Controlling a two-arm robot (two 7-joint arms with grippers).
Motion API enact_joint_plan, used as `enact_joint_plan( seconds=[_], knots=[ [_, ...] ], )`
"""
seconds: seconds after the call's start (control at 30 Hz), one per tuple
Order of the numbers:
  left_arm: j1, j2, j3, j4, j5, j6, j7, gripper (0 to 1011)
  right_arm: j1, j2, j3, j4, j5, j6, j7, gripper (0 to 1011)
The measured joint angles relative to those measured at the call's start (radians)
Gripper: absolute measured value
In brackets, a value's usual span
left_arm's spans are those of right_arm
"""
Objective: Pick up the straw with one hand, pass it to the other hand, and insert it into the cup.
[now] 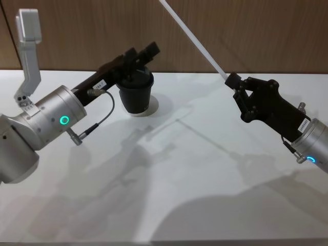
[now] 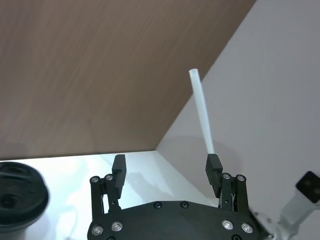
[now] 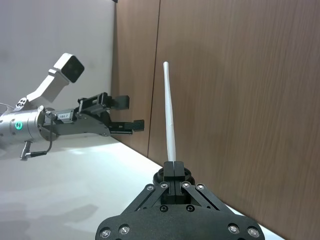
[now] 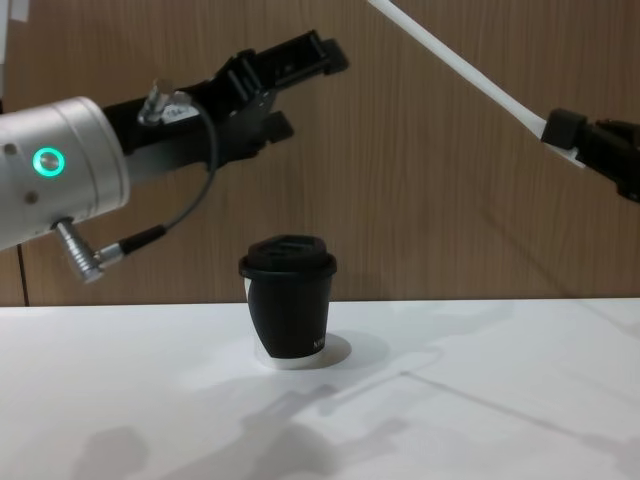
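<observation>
My right gripper (image 1: 233, 80) is shut on the lower end of the white straw (image 1: 195, 38) and holds it in the air at the right, tilted up and toward the left. The right wrist view shows the closed fingertips (image 3: 172, 169) clamping the straw (image 3: 170, 117). My left gripper (image 1: 147, 59), with its silver wrist and green ring, hangs open above the black lidded cup (image 1: 136, 96) with nothing between its fingers (image 2: 214, 172). From the left wrist view the straw (image 2: 201, 110) is beyond them, apart from both. The cup (image 4: 290, 310) stands upright on the white table.
A brown wooden wall (image 1: 246, 31) runs behind the white table (image 1: 179, 174). A white camera bracket (image 1: 28, 46) rises from the left arm's wrist.
</observation>
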Motion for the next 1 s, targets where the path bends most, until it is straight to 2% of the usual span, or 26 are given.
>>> enact_joint_plan(
  seconds=[0.37,1.0],
  knots=[
    [-0.029,-0.030,0.035,0.014,-0.044,0.025,-0.027,1000,0.000,0.000,0.000,0.000,0.000,0.000,0.000,3],
    [-0.068,-0.085,0.092,0.049,-0.073,0.018,-0.049,1000,0.000,0.000,0.000,0.000,0.000,0.000,0.000,3]
  ],
)
